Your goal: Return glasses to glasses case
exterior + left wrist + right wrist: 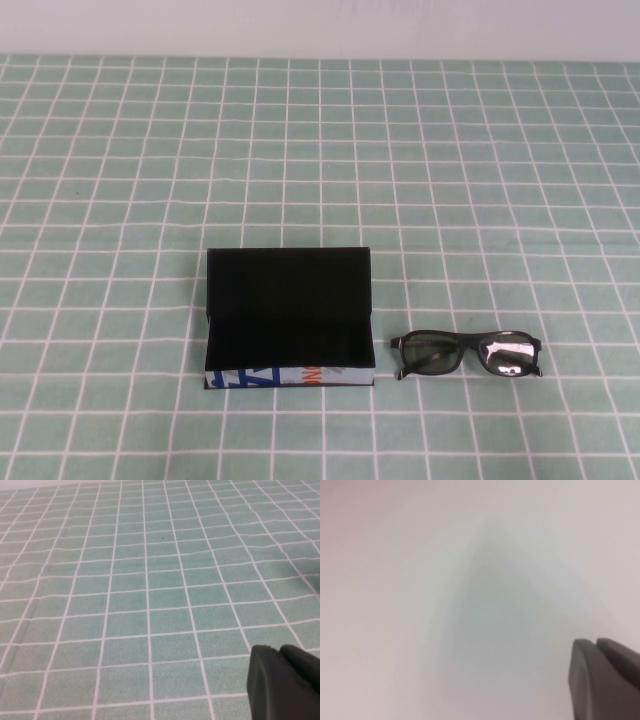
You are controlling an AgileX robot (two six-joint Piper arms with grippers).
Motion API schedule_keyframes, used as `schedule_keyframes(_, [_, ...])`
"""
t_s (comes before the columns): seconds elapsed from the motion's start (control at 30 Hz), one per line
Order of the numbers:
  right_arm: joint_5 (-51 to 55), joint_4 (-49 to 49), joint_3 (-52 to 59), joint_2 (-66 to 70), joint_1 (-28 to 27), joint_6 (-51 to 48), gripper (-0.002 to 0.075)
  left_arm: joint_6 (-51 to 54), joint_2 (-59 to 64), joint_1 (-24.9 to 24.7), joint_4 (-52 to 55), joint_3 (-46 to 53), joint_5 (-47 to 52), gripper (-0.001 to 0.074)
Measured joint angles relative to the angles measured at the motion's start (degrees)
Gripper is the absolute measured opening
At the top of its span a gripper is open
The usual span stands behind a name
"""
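Note:
The black glasses case [289,315] lies open near the table's front, left of centre, flap lid back, with blue, white and orange print along its front edge. The black glasses [467,354] with dark greenish lenses lie just right of the case, apart from it. Neither arm shows in the high view. My left gripper [280,652] is shut and empty above bare green checked cloth in the left wrist view. My right gripper [596,642] is shut and empty, facing a plain pale surface in the right wrist view. Neither wrist view shows the case or the glasses.
A green cloth with a white grid [320,180] covers the whole table. A pale wall runs along the table's far edge [320,25].

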Motion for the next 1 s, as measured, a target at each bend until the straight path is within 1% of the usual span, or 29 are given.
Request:
schedule_keyframes(0.1, [1.9, -8.3, -6.4, 0.0, 0.0, 0.0, -0.0011, 0.0, 0.0, 0.0, 0.0, 0.0, 0.0, -0.0002])
schedule_keyframes(0.2, [6.5, -16.6, -14.5, 0.0, 0.0, 2.2, -0.0011, 0.0, 0.0, 0.0, 0.0, 0.0, 0.0, -0.0002])
schedule_keyframes(0.27, [10.9, -19.0, -20.1, 0.0, 0.0, 4.7, -0.0011, 0.0, 0.0, 0.0, 0.0, 0.0, 0.0, -0.0002])
schedule_keyframes(0.37, [19.0, -18.4, -29.6, 0.3, 0.0, 6.7, -0.0011, 0.0, 0.0, 0.0, 0.0, 0.0, 0.0, -0.0002])
schedule_keyframes(0.47, [30.4, -17.5, -38.9, 2.9, 0.0, 7.1, -0.0011, 0.0, 0.0, 0.0, 0.0, 0.0, 0.0, -0.0002])
schedule_keyframes(0.57, [42.9, -18.4, -47.4, 8.3, 0.0, 7.1, -0.0011, 0.0, 0.0, 0.0, 0.0, 0.0, 0.0, -0.0002])
schedule_keyframes(0.7, [57.2, -18.7, -55.7, 17.3, 0.0, 7.6, -0.0011, 0.0, 0.0, 0.0, 0.0, 0.0, 0.0, -0.0002])
schedule_keyframes(0.8, [67.3, -19.1, -60.5, 24.5, 0.0, 11.3, -0.0011, 0.0, 0.0, 0.0, 0.0, 0.0, 0.0, -0.0002])
schedule_keyframes(0.93, [81.8, -20.3, -65.4, 35.4, 0.0, 20.4, -0.0011, 0.0, 0.0, 0.0, 0.0, 0.0, 0.0, -0.0002])
schedule_keyframes(1.0, [88.4, -20.7, -66.9, 41.4, 0.0, 22.3, -0.0011, 0.0, 0.0, 0.0, 0.0, 0.0, 0.0, -0.0002])
